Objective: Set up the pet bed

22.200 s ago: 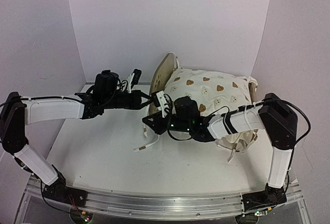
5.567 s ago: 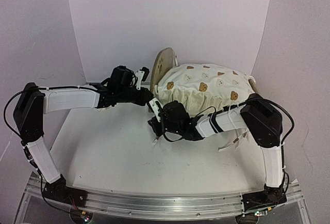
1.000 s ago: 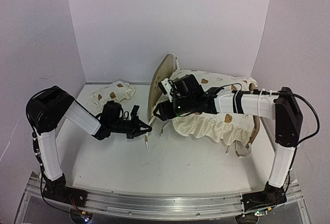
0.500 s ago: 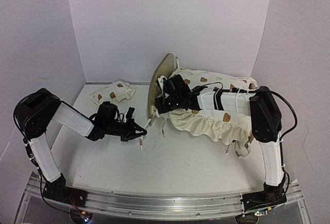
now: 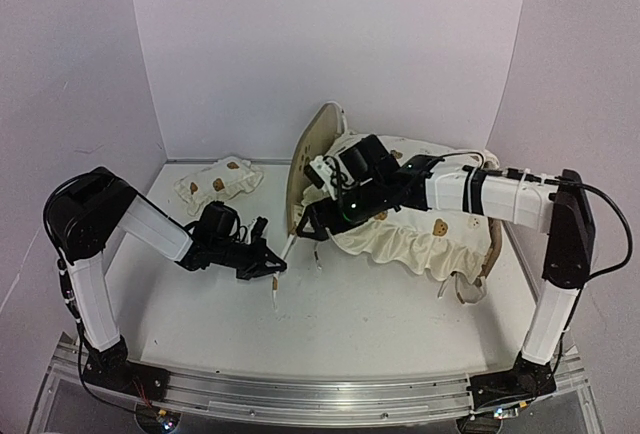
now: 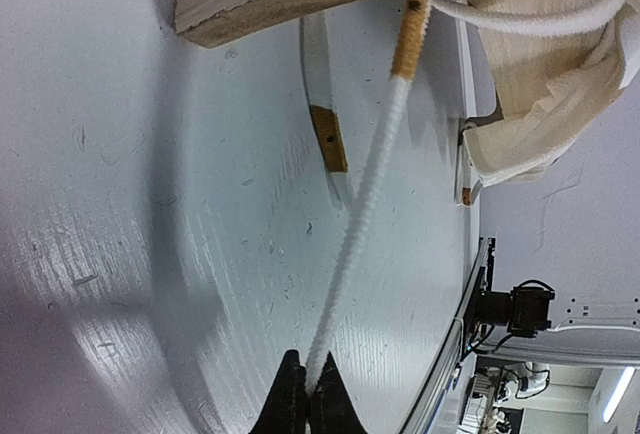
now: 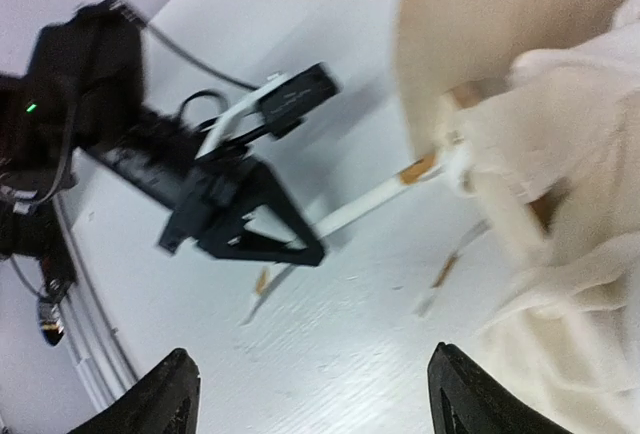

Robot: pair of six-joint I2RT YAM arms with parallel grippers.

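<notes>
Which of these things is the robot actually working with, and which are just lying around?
In the job:
pet bed
ruffled cushion lying on it
tie cord, pinched in the left gripper
right gripper, open near the bed

Lying about:
small pillow, at the back left, untouched

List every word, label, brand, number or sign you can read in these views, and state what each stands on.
None: no readable text in any view.
The cushion and the pillow carry only brown printed shapes, no letters.
The pet bed shows plain wood, no label.
The equipment beyond the table edge in the left wrist view is too small to show any lettering.
</notes>
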